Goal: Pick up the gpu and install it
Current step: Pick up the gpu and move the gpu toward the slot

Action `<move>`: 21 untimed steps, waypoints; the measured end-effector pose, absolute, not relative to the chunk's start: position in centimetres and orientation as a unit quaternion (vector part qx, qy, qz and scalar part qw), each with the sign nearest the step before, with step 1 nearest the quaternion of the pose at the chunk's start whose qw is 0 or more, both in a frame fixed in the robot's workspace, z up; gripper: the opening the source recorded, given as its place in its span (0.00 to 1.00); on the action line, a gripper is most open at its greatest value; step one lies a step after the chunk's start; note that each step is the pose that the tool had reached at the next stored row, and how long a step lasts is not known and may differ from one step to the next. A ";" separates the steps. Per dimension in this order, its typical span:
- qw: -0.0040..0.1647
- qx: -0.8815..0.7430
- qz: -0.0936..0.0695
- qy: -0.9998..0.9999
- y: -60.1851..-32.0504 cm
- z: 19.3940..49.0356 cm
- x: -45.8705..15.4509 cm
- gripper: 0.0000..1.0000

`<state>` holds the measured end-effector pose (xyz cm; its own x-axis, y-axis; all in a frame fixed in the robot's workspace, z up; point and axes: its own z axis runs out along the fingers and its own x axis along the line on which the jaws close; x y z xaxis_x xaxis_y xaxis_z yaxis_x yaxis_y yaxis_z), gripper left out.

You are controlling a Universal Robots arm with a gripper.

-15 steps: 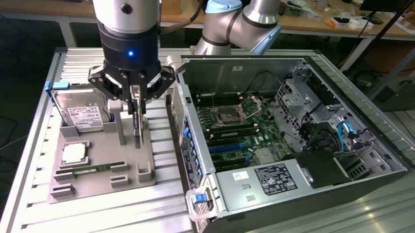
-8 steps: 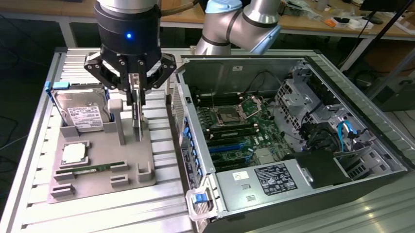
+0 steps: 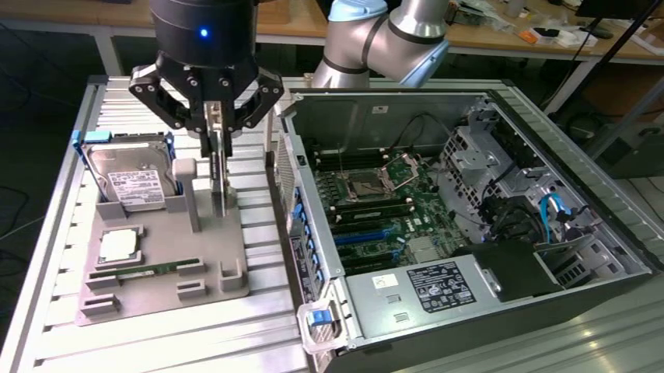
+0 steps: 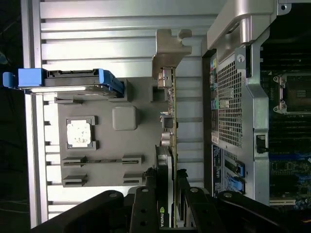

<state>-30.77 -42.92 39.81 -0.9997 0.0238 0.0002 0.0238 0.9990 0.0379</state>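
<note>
The gpu [image 3: 219, 175] is a thin dark card standing on edge over the grey holder plate [image 3: 166, 299], between the plate's upright posts. My gripper [image 3: 214, 128] comes down from above and is shut on the card's upper edge, one finger on each face. From the wrist, the gpu [image 4: 169, 121] shows edge-on, with its silvery metal bracket [image 4: 170, 48] at the far end. My gripper [image 4: 165, 194] clamps the card there, a black finger [image 4: 143, 208] on one face. Whether the card's lower edge still sits in the holder I cannot tell.
On the holder plate lie a hard drive in a blue frame [image 3: 130, 175], a CPU [image 3: 120, 245] and a green memory stick [image 3: 145, 270]. At the exterior view's right, the open PC case [image 3: 498, 101] lies on its side, showing the motherboard [image 3: 384, 194] and its blue slots [image 3: 363, 233].
</note>
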 end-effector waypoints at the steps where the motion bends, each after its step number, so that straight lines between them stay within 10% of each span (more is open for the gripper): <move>1: 0.000 0.012 0.019 1.000 -42.9 40.0 -30.8 0.27; 21: 0.000 0.012 0.019 1.000 -42.9 44.5 -30.8 0.27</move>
